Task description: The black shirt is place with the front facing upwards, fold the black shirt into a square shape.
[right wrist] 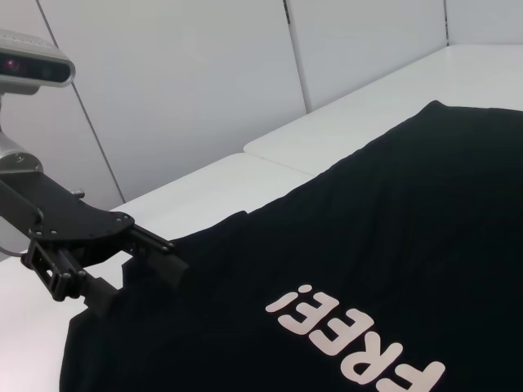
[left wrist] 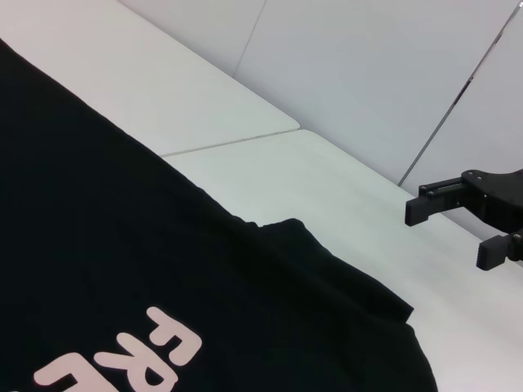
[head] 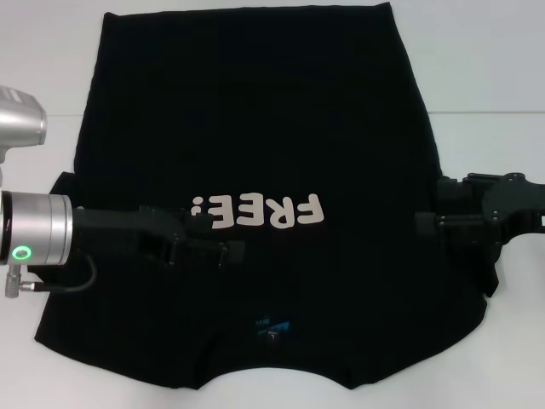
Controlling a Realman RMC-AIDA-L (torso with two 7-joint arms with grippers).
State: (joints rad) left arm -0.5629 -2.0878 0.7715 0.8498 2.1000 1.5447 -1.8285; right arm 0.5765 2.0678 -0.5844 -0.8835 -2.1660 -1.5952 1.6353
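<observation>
Black shirt point(head: 255, 128): collar edge just inside the head view's lower border; blue neck label point(head: 271, 327) too small to read; lettering point(left wrist: 131, 363) cropped in both wrist views. Left gripper point(head: 209, 234): dark against the cloth, covers part of the exclamation mark; right gripper point(head: 438, 221): outer arm cut off by the frame edge.

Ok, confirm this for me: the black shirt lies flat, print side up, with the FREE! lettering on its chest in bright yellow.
Not quite. The black shirt does lie flat, print side up, on the white table, but the FREE! lettering is pale pinkish-white, not yellow. The head view shows it, and the right wrist view agrees.
</observation>
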